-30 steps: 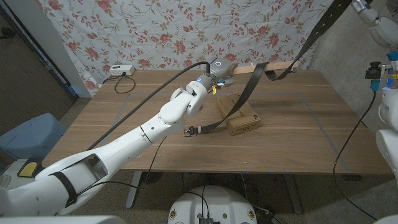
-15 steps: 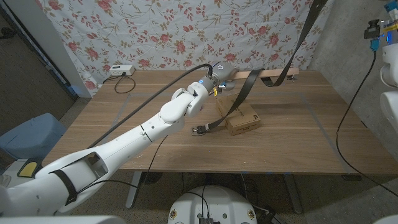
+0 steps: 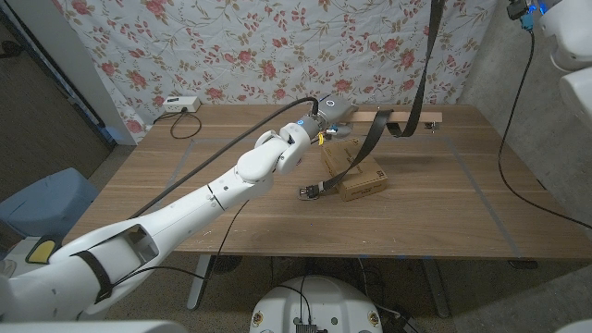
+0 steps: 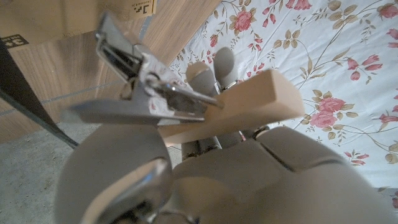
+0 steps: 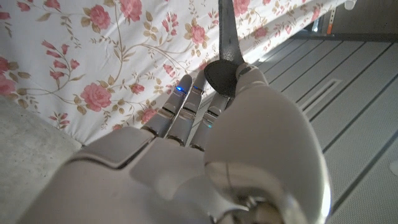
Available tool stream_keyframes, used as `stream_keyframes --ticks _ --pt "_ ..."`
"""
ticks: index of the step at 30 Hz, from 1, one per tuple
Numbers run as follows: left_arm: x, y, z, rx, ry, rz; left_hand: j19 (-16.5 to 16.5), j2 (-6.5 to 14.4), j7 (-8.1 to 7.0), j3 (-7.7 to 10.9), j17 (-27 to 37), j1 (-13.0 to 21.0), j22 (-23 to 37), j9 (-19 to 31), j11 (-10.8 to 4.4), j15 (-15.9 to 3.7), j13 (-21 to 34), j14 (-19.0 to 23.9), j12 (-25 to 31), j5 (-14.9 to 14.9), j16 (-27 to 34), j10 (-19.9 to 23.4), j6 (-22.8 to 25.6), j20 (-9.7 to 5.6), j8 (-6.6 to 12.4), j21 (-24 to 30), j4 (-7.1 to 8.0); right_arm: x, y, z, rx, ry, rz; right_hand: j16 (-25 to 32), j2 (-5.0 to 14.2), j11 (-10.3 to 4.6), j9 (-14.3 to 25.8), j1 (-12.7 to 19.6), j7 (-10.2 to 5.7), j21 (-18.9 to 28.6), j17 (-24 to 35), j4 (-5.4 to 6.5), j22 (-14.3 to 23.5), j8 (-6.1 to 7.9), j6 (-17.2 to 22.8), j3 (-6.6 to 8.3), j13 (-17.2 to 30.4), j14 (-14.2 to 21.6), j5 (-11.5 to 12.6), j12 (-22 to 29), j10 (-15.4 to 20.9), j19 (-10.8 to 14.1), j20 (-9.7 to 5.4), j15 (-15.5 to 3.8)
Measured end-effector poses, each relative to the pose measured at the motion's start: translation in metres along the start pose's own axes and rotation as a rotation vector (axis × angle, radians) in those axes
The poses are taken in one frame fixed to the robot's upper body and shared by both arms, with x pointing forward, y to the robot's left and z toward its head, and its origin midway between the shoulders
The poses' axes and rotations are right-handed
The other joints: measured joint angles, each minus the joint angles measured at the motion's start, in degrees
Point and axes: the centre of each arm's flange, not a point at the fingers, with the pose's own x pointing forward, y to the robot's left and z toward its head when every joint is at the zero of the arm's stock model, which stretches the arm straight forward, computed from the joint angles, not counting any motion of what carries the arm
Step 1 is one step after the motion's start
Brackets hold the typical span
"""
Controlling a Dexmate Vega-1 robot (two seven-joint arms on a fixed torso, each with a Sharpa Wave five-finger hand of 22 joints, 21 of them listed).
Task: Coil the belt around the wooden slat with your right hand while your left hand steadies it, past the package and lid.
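Black leather belt (image 3: 370, 148) runs from its metal buckle on the wooden table (image 3: 185, 194), over a brown cardboard package (image 3: 363, 181), around the pale wooden slat (image 3: 407, 117) at upper centre, then steeply up toward the frame's top right. The left hand (image 3: 331, 111) grips the slat's end. The right hand (image 5: 205, 124) pinches the belt.

wooden table (image 3: 185, 199) | cardboard package (image 3: 356, 172) | belt buckle end (image 3: 310, 192) | power strip (image 3: 180, 104)
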Motion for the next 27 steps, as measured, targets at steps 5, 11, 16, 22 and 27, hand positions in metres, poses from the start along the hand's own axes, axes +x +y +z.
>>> stream_keyframes --ticks 5,11,16,22,27 --pt "-0.004 0.002 0.004 -0.004 -0.013 0.02 0.0 0.1 0.0 0.0 0.0 -0.1 0.0 -0.1 0.0 0.0 -0.7 0.0 0.1 0.0 0.0 0.0 0.0 0.0 0.05 0.0 0.0 0.032 0.026 -0.028 -0.01 0.117 0.105 -0.4 0.02 0.0 0.0 0.0 -0.01 0.0 -0.3 0.03 -0.5 0.0 0.0 -0.46 0.2 0.0 0.0 -0.3 0.0 0.0 0.0 0.0" --pt "-0.013 0.006 0.005 -0.012 -0.014 0.048 0.0 0.1 0.0 0.0 0.0 -0.1 0.0 -0.1 0.01 0.0 -0.6 0.0 0.1 0.0 0.0 0.0 0.0 0.0 0.25 0.0 0.0 0.069 0.056 -0.05 0.003 0.175 0.19 -0.6 0.33 0.01 0.0 0.3 -0.02 0.0 -0.5 0.0 -0.8 0.0 0.0 -0.49 0.3 0.0 0.0 -0.4 0.0 0.0 0.0 0.0" --pt "-0.018 0.008 0.005 -0.011 -0.01 0.072 0.0 0.1 -0.01 0.0 0.0 -0.1 0.0 -0.1 0.01 0.0 -0.5 0.0 0.1 0.0 0.0 0.0 -0.2 0.0 0.62 0.0 0.0 0.099 0.082 -0.061 0.018 0.18 0.248 -0.9 0.49 0.22 0.0 0.5 -0.01 0.0 -0.5 0.23 -1.0 0.0 0.0 -0.73 0.3 0.0 0.0 -0.4 0.2 0.0 0.0 0.0" --pt "-0.023 0.012 0.004 -0.01 -0.004 0.098 0.0 0.1 -0.01 0.0 0.0 -0.1 0.0 -0.2 0.02 0.0 -0.3 0.0 0.0 0.0 0.0 0.0 -0.2 0.0 0.63 0.0 0.0 0.127 0.113 -0.074 0.027 0.191 0.317 -1.1 0.55 0.22 0.0 0.6 0.1 0.0 -0.8 0.08 -1.3 0.0 0.1 -0.88 0.3 0.0 0.0 -0.4 0.2 0.0 0.0 0.0" --pt "-0.028 0.017 0.001 -0.015 0.005 0.134 0.0 0.1 -0.02 0.0 0.3 -0.1 -0.1 -0.2 0.03 0.0 -0.3 0.0 0.0 0.0 0.0 0.0 -0.2 0.0 0.84 0.0 0.0 0.144 0.14 -0.09 0.025 0.215 0.389 -1.5 0.77 0.44 0.0 0.8 0.1 0.0 -0.8 0.24 -1.5 0.0 0.1 -1.04 0.5 0.0 0.0 -0.6 0.0 0.0 0.0 0.0"
